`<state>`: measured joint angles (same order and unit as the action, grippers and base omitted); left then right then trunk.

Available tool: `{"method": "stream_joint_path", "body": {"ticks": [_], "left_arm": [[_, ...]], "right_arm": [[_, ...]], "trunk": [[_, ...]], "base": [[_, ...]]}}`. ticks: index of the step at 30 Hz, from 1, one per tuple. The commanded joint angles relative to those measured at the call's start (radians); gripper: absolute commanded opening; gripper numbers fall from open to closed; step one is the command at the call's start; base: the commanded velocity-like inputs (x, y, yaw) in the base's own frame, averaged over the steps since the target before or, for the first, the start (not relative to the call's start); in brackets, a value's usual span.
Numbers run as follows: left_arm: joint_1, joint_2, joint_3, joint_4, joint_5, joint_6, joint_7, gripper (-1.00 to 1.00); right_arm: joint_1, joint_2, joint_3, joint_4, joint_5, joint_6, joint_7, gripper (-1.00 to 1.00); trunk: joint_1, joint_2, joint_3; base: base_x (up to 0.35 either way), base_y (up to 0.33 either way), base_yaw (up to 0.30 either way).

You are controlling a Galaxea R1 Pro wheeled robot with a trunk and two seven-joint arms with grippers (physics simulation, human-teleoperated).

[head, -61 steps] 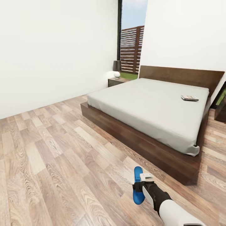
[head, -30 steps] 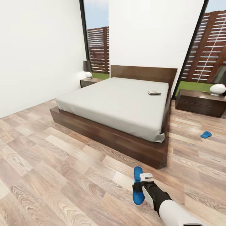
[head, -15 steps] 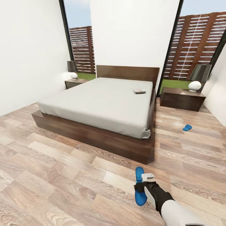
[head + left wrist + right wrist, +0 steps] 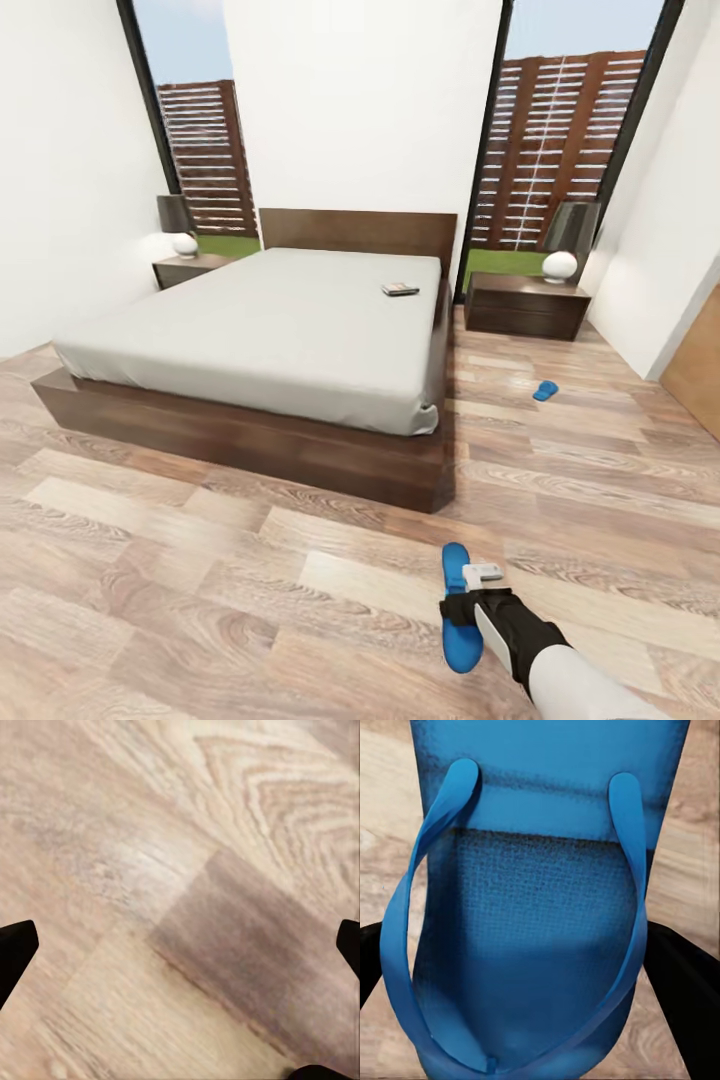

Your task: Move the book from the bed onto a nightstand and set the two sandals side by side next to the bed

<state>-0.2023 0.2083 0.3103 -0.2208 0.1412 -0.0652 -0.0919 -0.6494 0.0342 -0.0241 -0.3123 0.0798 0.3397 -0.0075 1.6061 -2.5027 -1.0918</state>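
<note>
Right gripper [image 4: 462, 604]: jaws closed on one blue sandal [image 4: 459, 609], clamped across its width. In the right wrist view the sandal [image 4: 529, 945] sits between my two dark fingers [image 4: 686, 982], footbed facing the camera, blue straps running down toward the toe post. Held above the wood floor [image 4: 200, 600], sole lengthwise, pointing away from me.

Left gripper [image 4: 180, 945]: only two dark fingertips [image 4: 15, 952] show at the edges of the left wrist view, well apart, nothing between them but floor planks [image 4: 225, 870]. Jaws open.

The bed [image 4: 260, 330] lies ahead and to the left of my right jaws, its near corner the closest part. The book [image 4: 400, 289] rests flat on the mattress near the headboard [image 4: 355, 230], toward the bed's right edge, well apart from both grippers.

The second sandal [image 4: 545, 390] lies on the floor ahead and a little to the right of my right jaws, beyond the bed's foot, between the bed and the right wall.

One nightstand [image 4: 525, 305] stands to the right of the headboard, carrying a lamp [image 4: 562, 250]. The other nightstand [image 4: 190, 268] stands at the left side, with its own lamp [image 4: 180, 228].
</note>
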Motion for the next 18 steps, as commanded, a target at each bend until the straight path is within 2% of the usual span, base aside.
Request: {"method": "stream_joint_path", "body": {"ticks": [1,6,9,18], "left_arm": [[0.0,-0.001,0.001,0.001,0.01,-0.003,-0.005,1.0],[0.0,-0.003,0.001,0.001,0.011,-0.003,-0.002,1.0],[0.0,-0.004,0.0,0.0,0.011,-0.004,-0.002,1.0],[0.0,-0.005,-0.001,0.0,0.009,-0.01,-0.002,1.0]], "right_arm": [[0.003,-0.008,-0.003,-0.001,0.003,0.006,-0.001,-1.0],[0.007,-0.032,-0.006,0.001,-0.002,0.004,0.0,-1.0],[0.008,-0.044,-0.008,0.001,-0.003,-0.03,0.0,-1.0],[0.008,-0.05,-0.01,0.001,-0.003,-0.065,0.001,-1.0]], "trunk": [[0.0,0.0,-0.001],[0.0,0.0,-0.001],[0.0,0.0,-0.001],[0.0,0.0,-0.001]], "base": [[0.0,0.0,-0.274],[0.0,0.0,-0.274],[0.0,0.0,-0.274],[0.0,0.0,-0.274]]}}
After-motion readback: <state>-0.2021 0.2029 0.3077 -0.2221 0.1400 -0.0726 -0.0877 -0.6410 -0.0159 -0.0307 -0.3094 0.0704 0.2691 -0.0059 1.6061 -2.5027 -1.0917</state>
